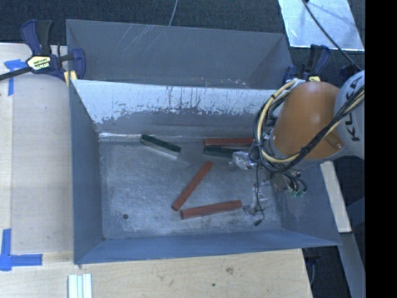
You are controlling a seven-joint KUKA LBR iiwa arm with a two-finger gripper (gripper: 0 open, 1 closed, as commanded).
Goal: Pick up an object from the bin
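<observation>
My gripper hangs low at the right side of the bin, under the arm's orange cover. Its tip is just beyond the right end of a red-brown flat bar that lies nearly level along the bin's front; whether they touch I cannot tell. A second red-brown bar lies on a slant just left of it, in the middle of the floor. A third red-brown bar lies by the back wall with a dark bar tight against it, their right ends hidden behind the arm.
A dark grey bar lies at the back, left of centre. The bin's sloping right wall stands close to the gripper. The left half of the floor is bare metal with a small dark spot.
</observation>
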